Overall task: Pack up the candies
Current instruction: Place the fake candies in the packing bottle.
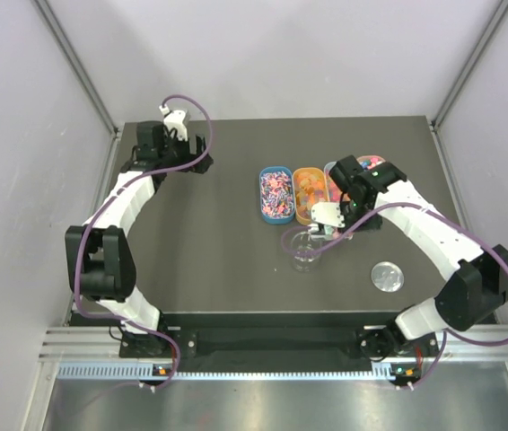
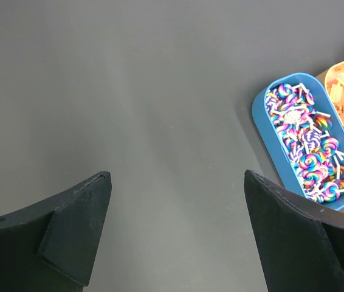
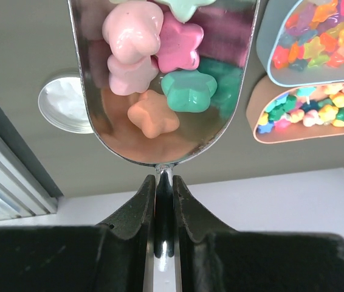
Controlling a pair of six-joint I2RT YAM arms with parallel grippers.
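Observation:
My right gripper (image 3: 164,179) is shut on the handle of a metal scoop (image 3: 123,143). Several star-shaped candies (image 3: 160,61) in pink, green and orange lie in its bowl. From above, the scoop (image 1: 327,215) hangs just up and right of the clear jar (image 1: 302,250), with the right gripper (image 1: 344,205) behind it. More candies fill the blue tray (image 2: 263,115) and the orange tray (image 2: 336,66). My left gripper (image 2: 176,176) stands open over bare table, left of the trays, with nothing between its fingers.
A round metal lid (image 1: 387,276) lies on the table to the right of the jar. Two more candy trays (image 3: 263,42) (image 3: 263,131) show at the right of the right wrist view. Grey walls enclose the table on three sides.

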